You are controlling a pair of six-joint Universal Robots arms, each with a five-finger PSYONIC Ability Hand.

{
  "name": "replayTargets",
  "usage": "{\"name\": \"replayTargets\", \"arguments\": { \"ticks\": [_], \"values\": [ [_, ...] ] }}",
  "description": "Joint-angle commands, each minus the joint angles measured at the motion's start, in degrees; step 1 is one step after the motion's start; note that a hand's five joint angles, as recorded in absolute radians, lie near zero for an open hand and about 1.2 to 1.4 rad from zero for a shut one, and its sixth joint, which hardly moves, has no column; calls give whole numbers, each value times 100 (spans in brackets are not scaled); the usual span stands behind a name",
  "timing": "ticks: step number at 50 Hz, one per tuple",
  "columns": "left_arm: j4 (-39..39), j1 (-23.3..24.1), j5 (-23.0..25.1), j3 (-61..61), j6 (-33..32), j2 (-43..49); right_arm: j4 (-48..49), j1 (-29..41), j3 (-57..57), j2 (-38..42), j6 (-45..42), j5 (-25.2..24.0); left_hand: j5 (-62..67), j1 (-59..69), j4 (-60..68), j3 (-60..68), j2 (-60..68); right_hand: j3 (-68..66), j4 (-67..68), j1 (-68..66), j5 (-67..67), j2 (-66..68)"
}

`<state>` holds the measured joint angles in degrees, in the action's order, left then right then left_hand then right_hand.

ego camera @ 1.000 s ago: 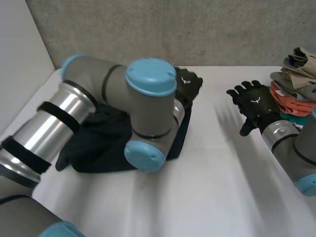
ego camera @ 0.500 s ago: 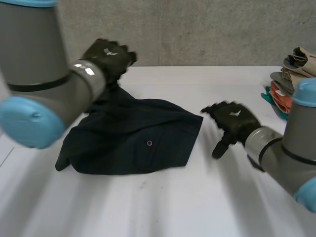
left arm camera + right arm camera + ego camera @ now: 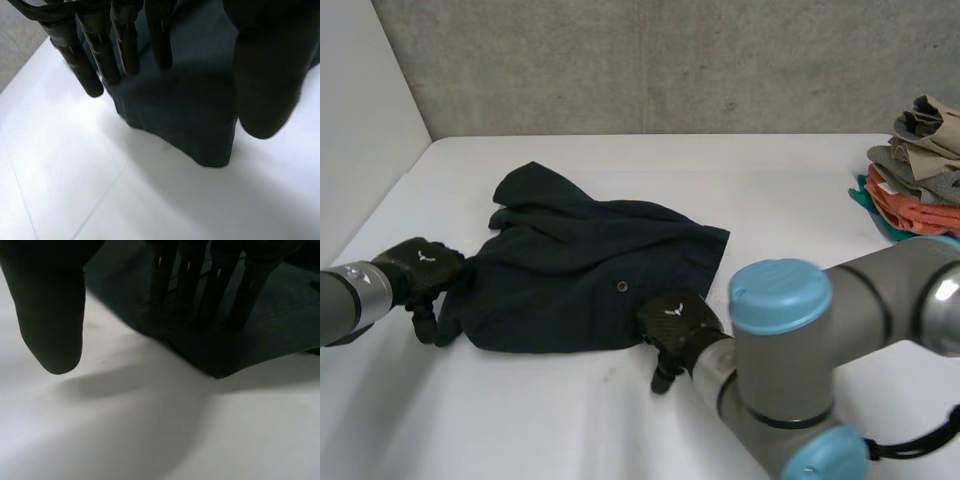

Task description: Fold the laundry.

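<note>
**Both hands sit at the near corners; the cloth lies beyond the fingers**

The dark garment [image 3: 590, 270] lies flat and a little rumpled on the left half of the table [image 3: 800, 220]. Its long axis runs side to side, roughly parallel to the table's near edge.

Your left hand [image 3: 420, 280] is at the garment's near-left corner. In the left wrist view its fingers [image 3: 100, 60] are straight and hang just over that corner. The thumb [image 3: 265, 75] stands apart on the other side, so nothing is pinched.

Your right hand [image 3: 678, 322] is at the near-right corner. In the right wrist view its fingers [image 3: 192, 285] are straight, with their tips down on the cloth's edge. Its thumb [image 3: 52, 315] is spread off over bare table, so this hand is released too.

From either hand, the whole garment stretches away towards the table's far edge, and each hand is as close to its own corner as the other. That looks like a set-up for taking both near corners and carrying them away from you, folding across the short axis. Each thumb would have to get under its corner first.

The pile of clothes [image 3: 915, 180] at the table's far right corner is well apart.
</note>
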<state>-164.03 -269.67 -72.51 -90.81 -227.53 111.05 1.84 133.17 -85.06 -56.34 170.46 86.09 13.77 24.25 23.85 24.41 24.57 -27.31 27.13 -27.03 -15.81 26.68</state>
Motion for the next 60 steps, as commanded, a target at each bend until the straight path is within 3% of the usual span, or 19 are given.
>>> {"name": "replayTargets", "arguments": {
  "ticks": [1,14,20,31,35,41,43,46,54,60],
  "values": [
    [-691,-59,-61,-60,323,321,958,209,429,597,40,655,-261,-310,-270,-326,-342,619,-601,591,469,-556],
    [-1052,301,-149,142,807,909,2092,429,1131,1353,-610,1077,22,-26,13,-42,-58,772,-754,744,622,-709],
    [-1192,451,-351,388,816,1147,2189,421,1501,1714,-952,1191,443,395,434,379,363,755,-737,727,605,-692],
    [-1562,723,-633,687,930,1261,2479,236,1844,2030,-1401,1341,4008,3959,3999,3943,3927,185,-167,156,35,-122],
    [-1545,811,-597,679,965,1156,2550,174,1862,2013,-1375,1332,5505,5456,5496,5440,5424,-1277,1295,-1305,-1427,1340],
    [-1501,882,-589,687,1210,744,2655,78,1975,2013,-1313,1297,5623,5575,5615,5559,5543,-5262,5280,-5291,-5412,5326],
    [-1457,882,-589,713,1316,594,2638,34,2028,1995,-1305,1314,5623,5575,5615,5559,5543,-5269,5287,-5297,-5419,5332],
    [-1334,882,-589,836,1527,225,2489,-72,2046,1812,-1261,1314,5623,5575,5615,5559,5543,-5269,5287,-5297,-5419,5332],
    [-868,1013,-466,1618,2405,-1137,1487,-590,2221,143,-681,1060,5623,5575,5615,5559,5543,-5269,5287,-5297,-5419,5332],
    [-833,1057,-325,2777,3618,-2165,749,-1003,3056,-974,-233,717,5623,5575,5615,5559,5543,-5269,5287,-5297,-5419,5332]
  ]
}}
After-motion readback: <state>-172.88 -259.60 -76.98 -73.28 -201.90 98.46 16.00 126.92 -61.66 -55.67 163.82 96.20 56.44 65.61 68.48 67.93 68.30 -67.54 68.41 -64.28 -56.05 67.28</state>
